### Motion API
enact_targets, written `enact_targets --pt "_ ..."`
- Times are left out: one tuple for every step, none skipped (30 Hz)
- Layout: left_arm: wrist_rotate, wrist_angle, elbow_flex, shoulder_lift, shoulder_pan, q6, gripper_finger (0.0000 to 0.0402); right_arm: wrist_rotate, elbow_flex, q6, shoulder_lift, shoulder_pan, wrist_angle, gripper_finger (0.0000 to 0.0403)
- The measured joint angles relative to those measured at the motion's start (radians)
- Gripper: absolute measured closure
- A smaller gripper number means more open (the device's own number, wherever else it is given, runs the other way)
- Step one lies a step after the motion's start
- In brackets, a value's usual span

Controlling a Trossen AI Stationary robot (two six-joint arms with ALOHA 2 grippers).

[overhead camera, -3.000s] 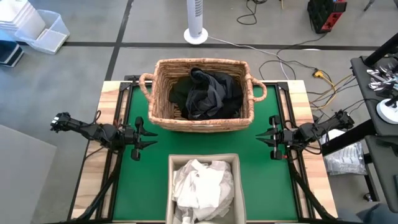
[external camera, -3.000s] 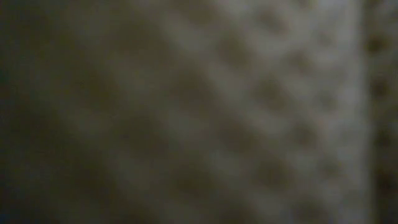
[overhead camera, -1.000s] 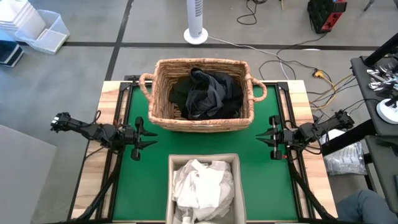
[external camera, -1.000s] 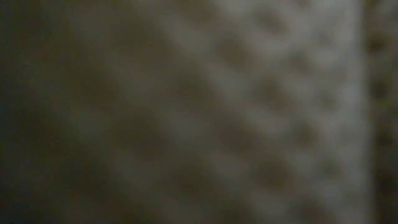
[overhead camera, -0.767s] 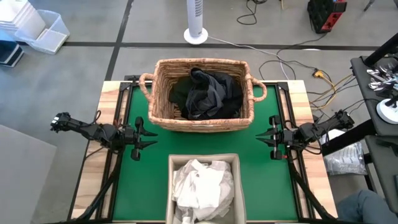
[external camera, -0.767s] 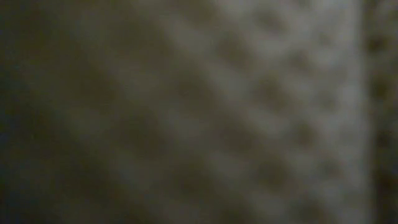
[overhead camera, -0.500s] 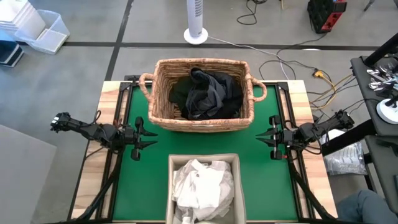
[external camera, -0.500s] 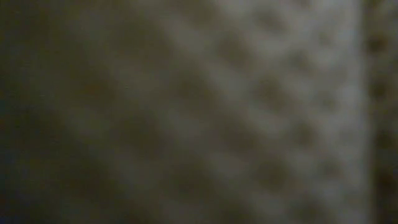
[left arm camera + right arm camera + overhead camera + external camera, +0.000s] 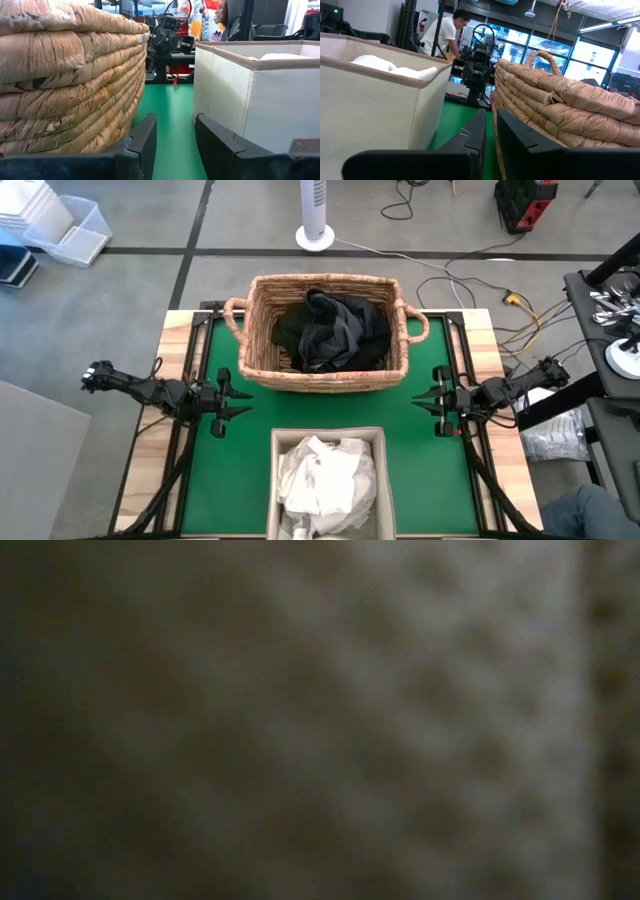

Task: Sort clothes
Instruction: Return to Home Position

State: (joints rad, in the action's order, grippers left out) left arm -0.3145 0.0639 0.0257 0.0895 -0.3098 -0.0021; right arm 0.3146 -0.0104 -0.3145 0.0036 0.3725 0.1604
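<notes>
Crumpled dark fabric garments (image 9: 330,330) in oval woven straw basket (image 9: 258,360), crumpled white fabric garments (image 9: 320,475) in square white fabric bin (image 9: 276,442), left claw (image 9: 238,402) partly spread and right claw (image 9: 422,402) closed, empty, over flat green table mat (image 9: 235,470)

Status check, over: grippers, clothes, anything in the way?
Left gripper partly open and right gripper closed, empty, at mat edges. Dark clothes in basket, white clothes in organizer. No obstruction seen.

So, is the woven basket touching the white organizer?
Apart. The high view shows a strip of green mat between the woven basket and the white organizer; the left wrist view shows that gap too.
</notes>
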Motion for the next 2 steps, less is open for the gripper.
enact_targets --pt "0.0 0.0 0.0 0.0 0.0 0.0 0.0286 0.0 0.0 0.0 0.0 0.0 0.0 0.0365" --pt "0.0 0.0 0.0 0.0 0.0 0.0 0.0286 0.0 0.0 0.0 0.0 0.0 0.0 0.0365"
